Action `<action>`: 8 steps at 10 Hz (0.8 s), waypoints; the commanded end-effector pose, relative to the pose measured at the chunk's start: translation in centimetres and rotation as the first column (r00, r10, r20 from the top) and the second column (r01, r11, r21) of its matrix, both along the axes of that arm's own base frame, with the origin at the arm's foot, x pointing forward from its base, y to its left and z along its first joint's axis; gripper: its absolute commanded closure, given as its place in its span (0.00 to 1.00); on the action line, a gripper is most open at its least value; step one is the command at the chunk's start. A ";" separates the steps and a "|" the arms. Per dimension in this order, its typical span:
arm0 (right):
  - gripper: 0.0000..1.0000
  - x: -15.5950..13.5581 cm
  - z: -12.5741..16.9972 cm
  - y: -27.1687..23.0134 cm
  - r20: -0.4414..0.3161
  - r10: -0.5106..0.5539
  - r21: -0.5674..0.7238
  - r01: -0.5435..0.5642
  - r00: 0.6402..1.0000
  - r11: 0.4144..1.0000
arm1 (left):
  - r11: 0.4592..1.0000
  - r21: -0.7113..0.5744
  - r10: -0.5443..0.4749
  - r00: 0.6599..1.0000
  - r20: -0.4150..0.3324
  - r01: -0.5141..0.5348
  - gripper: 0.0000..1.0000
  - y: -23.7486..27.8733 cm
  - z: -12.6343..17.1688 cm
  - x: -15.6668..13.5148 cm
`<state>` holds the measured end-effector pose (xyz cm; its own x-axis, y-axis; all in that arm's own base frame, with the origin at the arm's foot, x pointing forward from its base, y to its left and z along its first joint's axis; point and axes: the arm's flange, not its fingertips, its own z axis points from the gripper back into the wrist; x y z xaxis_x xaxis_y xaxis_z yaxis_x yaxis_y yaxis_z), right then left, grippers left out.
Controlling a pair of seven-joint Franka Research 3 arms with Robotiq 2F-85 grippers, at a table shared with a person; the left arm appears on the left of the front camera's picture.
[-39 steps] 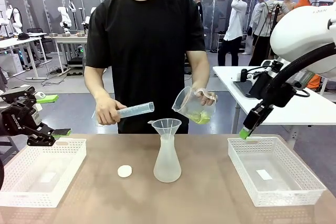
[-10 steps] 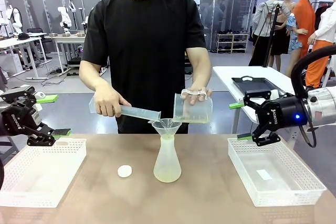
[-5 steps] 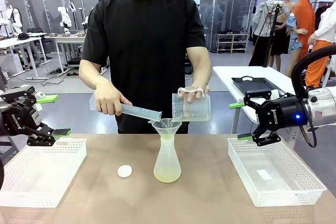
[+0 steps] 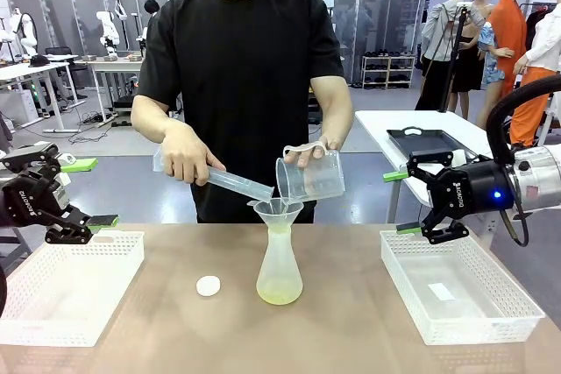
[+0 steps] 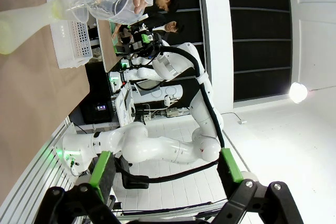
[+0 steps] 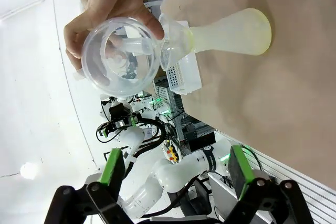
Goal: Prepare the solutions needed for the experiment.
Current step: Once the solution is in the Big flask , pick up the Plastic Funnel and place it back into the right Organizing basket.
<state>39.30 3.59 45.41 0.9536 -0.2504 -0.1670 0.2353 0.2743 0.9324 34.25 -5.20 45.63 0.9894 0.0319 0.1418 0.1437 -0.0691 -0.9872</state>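
Pale yellow-green solutions pooled low in the translucent flask at table centre, beneath its funnel: likely light, sloshing and smooth-walled, best held upright by the narrow neck; left gripper and right gripper flank it, jaws apart, empty.

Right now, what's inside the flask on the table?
The flask holds a yellow-green solution at its base; a funnel sits in its neck. The frosted wall hides the funnel's stem.
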 end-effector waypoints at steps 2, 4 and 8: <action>0.00 0.0 0.0 0.1 0.000 0.001 0.005 -0.001 1.000 1.000 | 1.000 -0.016 -0.006 1.000 -0.002 0.006 0.00 0.0 0.2 0.0; 0.00 0.0 0.0 0.1 0.000 0.001 0.005 -0.001 1.000 1.000 | 1.000 -0.016 -0.006 1.000 -0.002 0.006 0.00 0.0 0.2 0.0; 0.00 0.0 0.0 0.1 0.000 0.001 0.005 -0.001 1.000 1.000 | 1.000 -0.016 -0.006 1.000 -0.002 0.006 0.00 0.0 0.2 0.0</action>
<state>39.30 3.60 45.41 0.9537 -0.2503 -0.1670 0.2353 0.2746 0.9323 34.25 -5.20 45.63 0.9894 0.0319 0.1418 0.1437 -0.0691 -0.9872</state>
